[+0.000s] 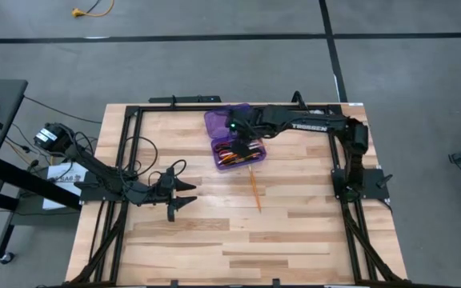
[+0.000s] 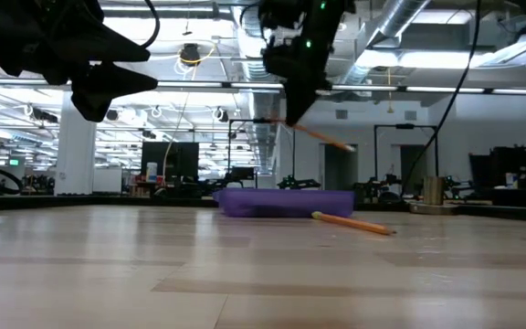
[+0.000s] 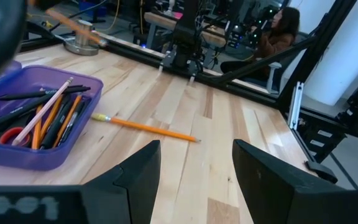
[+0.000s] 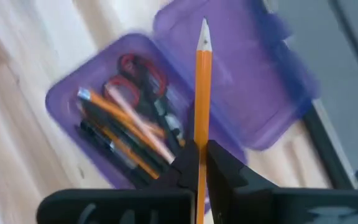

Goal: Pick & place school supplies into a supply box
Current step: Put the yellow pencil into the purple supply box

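Wooden boards make up the table (image 1: 294, 232), with a grey floor all around it. From the tool outward: the right gripper (image 4: 199, 163) is squeezed tight on an orange pencil (image 4: 202, 93) and hangs over the purple supply box (image 1: 232, 136), which sits near the table's 12 o'clock edge with its lid open. Pencils, black pens and red scissors (image 3: 8, 134) lie inside the box. One more pencil (image 1: 254, 190) lies on the wood at the box's 5 o'clock side. The left gripper (image 1: 181, 194) waits at the table's 9 o'clock side with its fingers spread and nothing in them.
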Controlling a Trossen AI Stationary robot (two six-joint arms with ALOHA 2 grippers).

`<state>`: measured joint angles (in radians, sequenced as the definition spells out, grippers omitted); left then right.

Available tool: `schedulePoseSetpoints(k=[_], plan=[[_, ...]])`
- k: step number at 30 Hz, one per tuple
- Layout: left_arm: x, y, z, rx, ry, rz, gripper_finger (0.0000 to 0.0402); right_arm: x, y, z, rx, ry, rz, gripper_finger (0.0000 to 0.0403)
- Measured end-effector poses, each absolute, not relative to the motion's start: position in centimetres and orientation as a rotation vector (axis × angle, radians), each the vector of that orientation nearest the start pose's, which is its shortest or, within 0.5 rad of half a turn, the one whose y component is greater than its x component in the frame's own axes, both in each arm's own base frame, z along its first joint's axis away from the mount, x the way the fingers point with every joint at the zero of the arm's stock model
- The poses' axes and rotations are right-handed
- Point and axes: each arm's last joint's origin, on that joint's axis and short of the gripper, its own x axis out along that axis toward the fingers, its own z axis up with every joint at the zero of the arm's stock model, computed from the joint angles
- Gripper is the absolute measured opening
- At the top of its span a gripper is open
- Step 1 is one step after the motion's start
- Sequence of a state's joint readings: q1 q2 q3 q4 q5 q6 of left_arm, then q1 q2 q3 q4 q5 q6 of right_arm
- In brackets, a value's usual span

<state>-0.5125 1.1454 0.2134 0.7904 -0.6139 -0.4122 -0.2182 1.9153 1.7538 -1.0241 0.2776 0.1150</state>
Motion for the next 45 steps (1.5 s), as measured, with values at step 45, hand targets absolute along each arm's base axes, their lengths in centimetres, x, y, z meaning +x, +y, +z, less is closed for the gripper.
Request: schedulePoseSetpoints(k=[45], plan=[[17.9, -8.6, 17.1, -0.258, 0.125, -0.033, 0.0188, 41.6, -6.9, 23.2, 0.168, 1.466, -0.533, 0.0127]])
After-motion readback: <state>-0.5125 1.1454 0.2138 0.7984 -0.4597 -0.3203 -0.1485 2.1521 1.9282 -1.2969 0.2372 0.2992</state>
